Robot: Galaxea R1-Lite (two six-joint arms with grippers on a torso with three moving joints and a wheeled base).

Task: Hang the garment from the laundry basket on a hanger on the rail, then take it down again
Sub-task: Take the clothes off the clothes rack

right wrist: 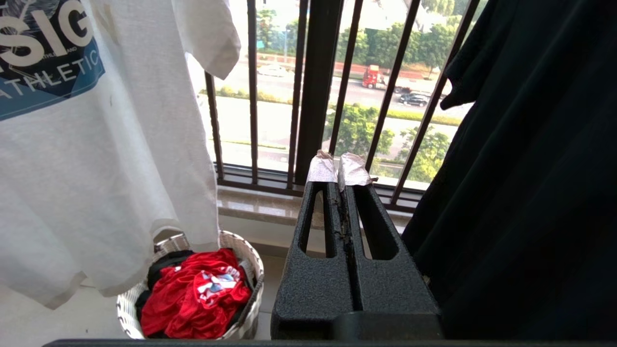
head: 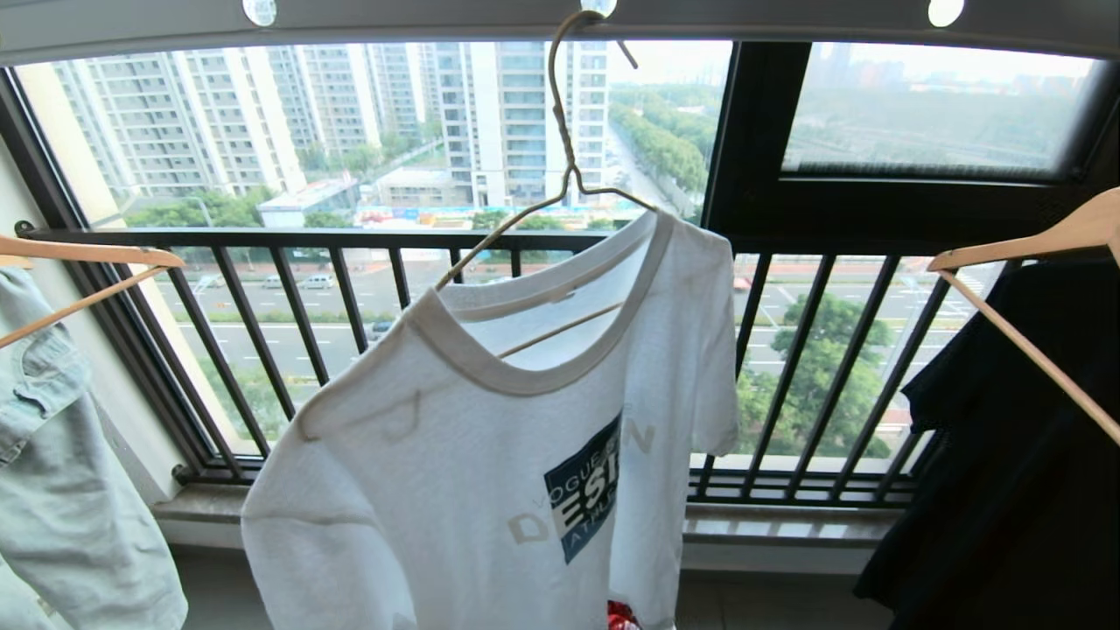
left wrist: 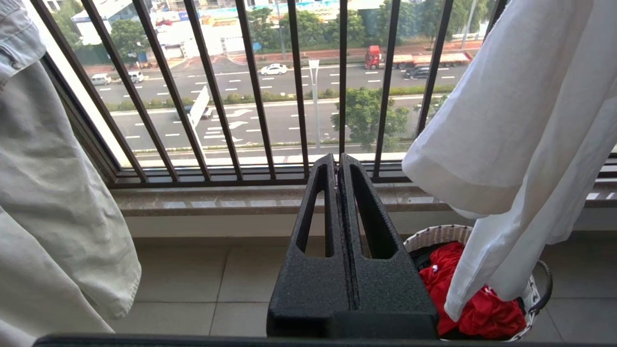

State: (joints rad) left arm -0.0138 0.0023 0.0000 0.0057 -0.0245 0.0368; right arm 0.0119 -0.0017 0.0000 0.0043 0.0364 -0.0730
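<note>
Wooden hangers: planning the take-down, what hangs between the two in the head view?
Only the white T-shirt on its wire hanger; head view shows it.

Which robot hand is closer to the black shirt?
Right. The right gripper sits shut right beside the black shirt. The left gripper is shut farther off, between the denim garment and the white T-shirt.

The garment (head: 490,455) hangs mid-frame on the hanger (head: 560,157), hooked to the rail (head: 560,17) along the top edge; the window railing (head: 350,289) stands behind; the laundry basket (right wrist: 250,270) sits on the floor beneath the garment.
</note>
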